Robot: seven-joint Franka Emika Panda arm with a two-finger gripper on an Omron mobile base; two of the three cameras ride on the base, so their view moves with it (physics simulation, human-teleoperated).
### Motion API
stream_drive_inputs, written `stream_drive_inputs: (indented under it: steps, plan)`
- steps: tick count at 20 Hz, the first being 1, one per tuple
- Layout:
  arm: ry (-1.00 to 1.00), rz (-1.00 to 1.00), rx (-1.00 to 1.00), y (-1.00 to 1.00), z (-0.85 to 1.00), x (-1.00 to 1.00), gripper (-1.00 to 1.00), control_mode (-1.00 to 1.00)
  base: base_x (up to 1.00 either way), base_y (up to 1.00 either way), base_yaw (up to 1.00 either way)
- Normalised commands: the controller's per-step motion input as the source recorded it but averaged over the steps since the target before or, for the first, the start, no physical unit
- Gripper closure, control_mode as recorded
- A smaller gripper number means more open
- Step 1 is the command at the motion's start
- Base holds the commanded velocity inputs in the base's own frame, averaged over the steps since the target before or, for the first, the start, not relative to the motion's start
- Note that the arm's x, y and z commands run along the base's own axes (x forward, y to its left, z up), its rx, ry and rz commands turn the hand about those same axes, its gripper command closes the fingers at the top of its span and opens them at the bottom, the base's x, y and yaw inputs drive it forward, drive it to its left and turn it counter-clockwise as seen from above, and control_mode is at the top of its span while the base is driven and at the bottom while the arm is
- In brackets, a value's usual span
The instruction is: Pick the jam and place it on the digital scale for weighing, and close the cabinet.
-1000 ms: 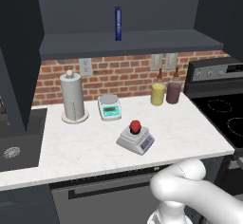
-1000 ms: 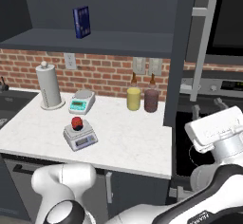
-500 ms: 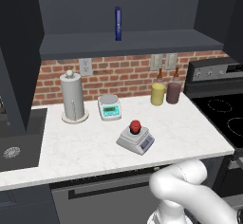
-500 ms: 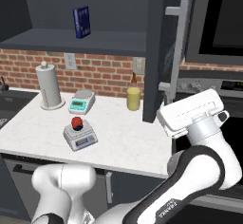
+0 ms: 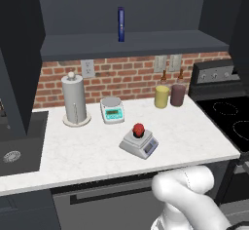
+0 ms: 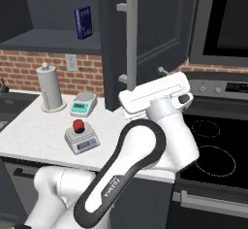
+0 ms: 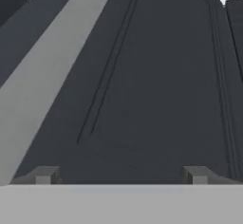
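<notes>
Gripper parked right up against the cabinet door, fingertips spread wide apart with nothing between them, so released. From the hand view, just the dark panelled face close in, with a pale grey diagonal band running up the left side, probably the bar handle but too close and too cropped to say for sure; can't tell whether the tips actually touch the panel. In the right base view, white hand pressed near the lower edge of the door, fingers themselves hidden behind the hand body. Door swung partway across, blocking whatever sits behind it along the brick backsplash in that view. Jam sitting upright on the digital scale, red lid up, roughly centred on the platform; display too small to read. Same pair visible from the right at and. White scale with teal front further back, paper towel roll beside it to the left. Yellow bottle and maroon bottle near the stove, touching or just apart, hard to call. Blue box up on the shelf.
</notes>
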Motion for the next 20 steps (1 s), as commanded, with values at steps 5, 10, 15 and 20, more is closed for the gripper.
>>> stream_drive_inputs:
  steps: [5, 10, 15, 20]
  plan:
    - [0.03, -0.29, -0.21, 1.00, 0.33, 0.43, -1.00, -1.00, 0.00, 0.00, 0.00]
    - [0.01, -0.28, -0.19, 0.97, 0.56, 0.55, -1.00, -1.00, 0.00, 0.00, 0.00]
    - [0.00, -0.19, -0.13, 0.73, 0.48, 0.68, -1.00, -1.00, 0.00, 0.00, 0.00]
    - [0.00, -0.03, -0.02, 0.15, 0.21, 0.63, -1.00, -1.00, 0.00, 0.00, 0.00]
